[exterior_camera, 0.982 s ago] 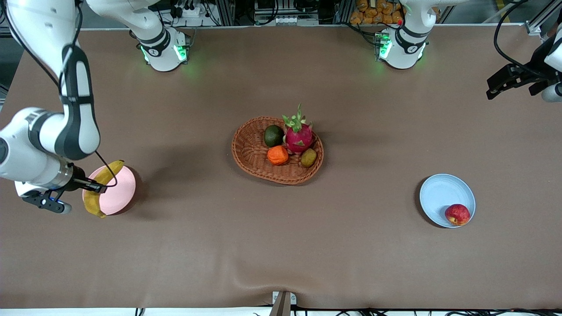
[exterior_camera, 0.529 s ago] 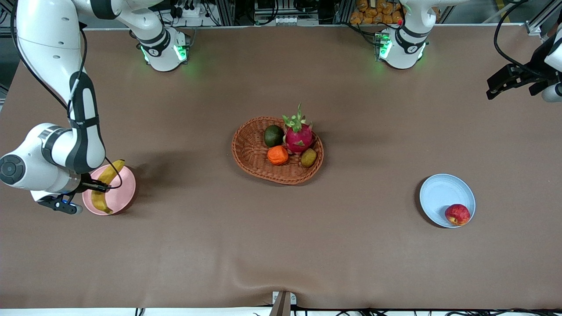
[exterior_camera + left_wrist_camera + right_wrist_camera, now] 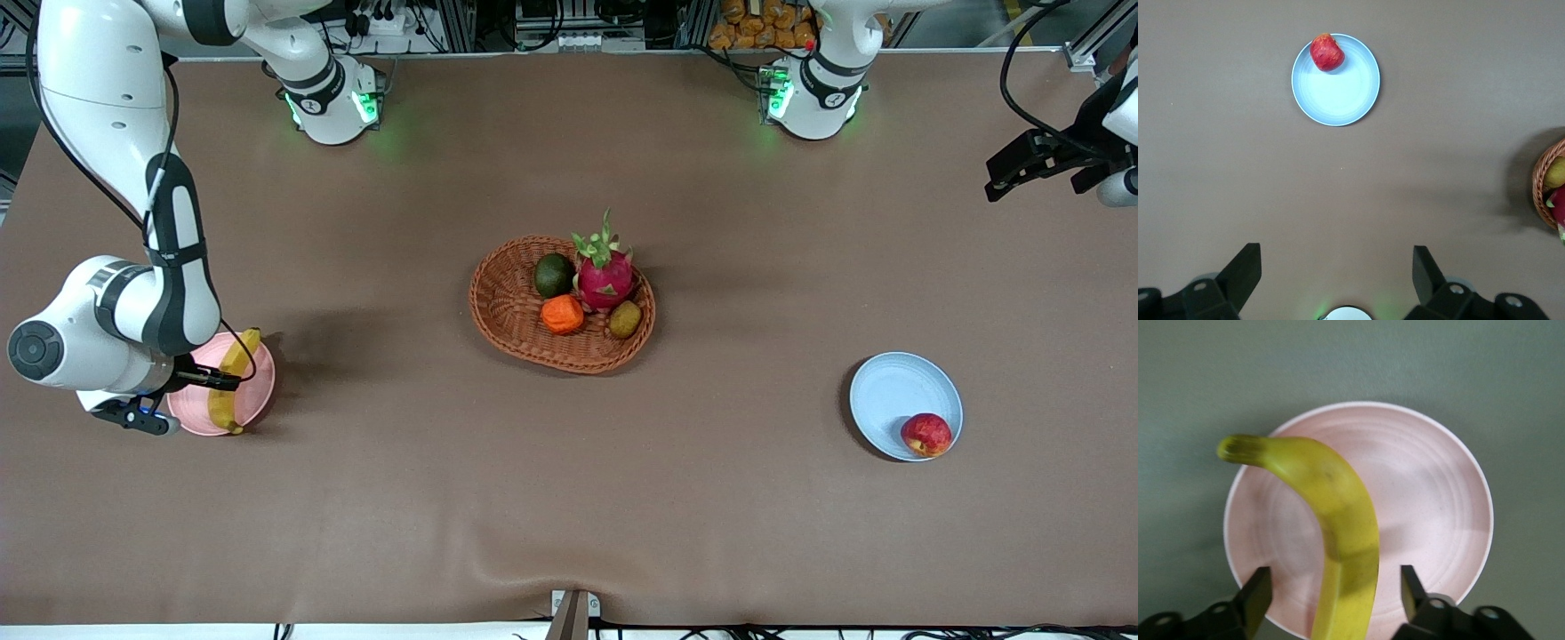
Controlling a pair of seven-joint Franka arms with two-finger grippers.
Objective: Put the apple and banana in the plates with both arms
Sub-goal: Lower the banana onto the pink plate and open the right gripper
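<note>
The yellow banana (image 3: 233, 378) (image 3: 1338, 513) lies on the pink plate (image 3: 260, 396) (image 3: 1431, 500) near the right arm's end of the table. My right gripper (image 3: 212, 380) (image 3: 1337, 593) hangs low over that plate, open, with a gap between each finger and the banana. The red apple (image 3: 925, 435) (image 3: 1327, 52) sits at the rim of the blue plate (image 3: 893, 396) (image 3: 1338, 93) near the left arm's end. My left gripper (image 3: 1000, 180) (image 3: 1337, 273) waits high over the table's edge, open and empty.
A brown wicker basket (image 3: 511, 307) (image 3: 1541, 187) stands mid-table with a pink dragon fruit (image 3: 605, 276), an orange fruit (image 3: 562, 314), a dark green fruit (image 3: 553, 275) and a kiwi-like fruit (image 3: 625, 319). Both green-lit arm bases stand along the table's back edge.
The right arm came down and brought the banana over the pink plate, then its jaws opened and released it. The left arm has not moved.
</note>
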